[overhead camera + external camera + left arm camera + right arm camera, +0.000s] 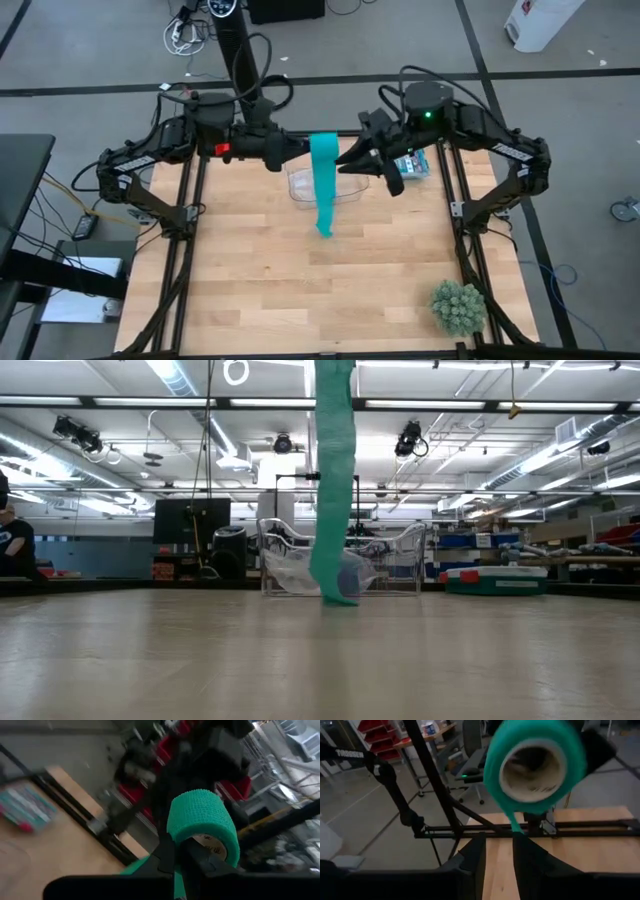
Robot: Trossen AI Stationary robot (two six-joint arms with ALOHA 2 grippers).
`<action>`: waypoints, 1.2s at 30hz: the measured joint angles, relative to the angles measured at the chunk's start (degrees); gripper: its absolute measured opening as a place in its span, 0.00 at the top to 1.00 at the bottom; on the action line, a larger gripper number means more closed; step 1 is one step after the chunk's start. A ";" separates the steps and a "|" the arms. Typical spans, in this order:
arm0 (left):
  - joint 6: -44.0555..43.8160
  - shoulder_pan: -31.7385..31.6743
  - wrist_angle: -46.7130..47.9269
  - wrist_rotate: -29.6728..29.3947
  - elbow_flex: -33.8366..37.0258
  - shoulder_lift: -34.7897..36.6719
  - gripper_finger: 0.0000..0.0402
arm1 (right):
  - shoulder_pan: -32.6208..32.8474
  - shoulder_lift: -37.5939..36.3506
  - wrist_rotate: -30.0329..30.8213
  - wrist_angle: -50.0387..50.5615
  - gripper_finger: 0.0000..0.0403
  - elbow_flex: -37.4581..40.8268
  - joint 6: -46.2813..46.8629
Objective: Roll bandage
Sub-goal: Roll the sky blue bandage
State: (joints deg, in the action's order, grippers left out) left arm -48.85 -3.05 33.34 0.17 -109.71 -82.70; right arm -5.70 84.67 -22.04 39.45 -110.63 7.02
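Observation:
High over the table's far middle, my two grippers meet at the teal bandage. Its roll (200, 817), wound on a cardboard core (534, 766), sits at my left gripper (180, 862), which is shut on it. From the roll a long strip (323, 185) hangs straight down, and its lower end (338, 598) rests on the table. My right gripper (499, 852) faces the roll's open end from the table's right, its fingers a little apart, with the strip (514, 824) coming down by one fingertip. My left gripper, coming level from the table's left, holds the roll by the wall at its near rim (176, 837). One finger (164, 855) lies outside the roll and the other (202, 862) seems to reach into the core. The roll is lifted high above the table. My right gripper: I cannot tell whether its fingertip (522, 840) touches the strip.
A clear plastic container (345, 188) stands on the table behind the hanging strip. A blue-and-white packet (412, 165) lies under the right arm at the far right. A green spiky plant (458, 306) sits at the near right corner. The near half of the wooden table (250, 290) is bare.

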 joint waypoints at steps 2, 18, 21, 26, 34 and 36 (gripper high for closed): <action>-2.78 0.00 0.54 2.57 0.00 0.00 0.96 | 0.50 -0.91 1.92 0.12 0.78 -0.01 -2.12; -16.37 0.00 5.36 9.21 0.02 -0.20 0.96 | 8.90 -1.36 26.47 -4.39 0.78 -0.07 -19.13; -17.43 0.00 5.38 9.56 0.02 -0.20 0.96 | 9.52 -1.36 26.51 -4.78 0.78 -0.07 -19.31; -17.82 0.00 5.38 9.57 0.02 -0.20 0.96 | 10.80 -1.36 26.58 -5.01 0.78 -0.07 -21.15; -17.60 0.00 4.91 9.56 0.02 -0.20 0.96 | 12.07 -1.42 30.99 -4.29 0.77 -0.07 -25.32; -17.57 0.00 4.00 9.61 0.02 -0.20 0.96 | 12.07 -1.59 30.40 -3.16 0.73 -0.07 -24.81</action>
State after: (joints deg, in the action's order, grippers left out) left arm -66.43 -3.05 37.34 9.79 -109.69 -82.89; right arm 6.37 83.08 8.37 36.29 -110.69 -17.79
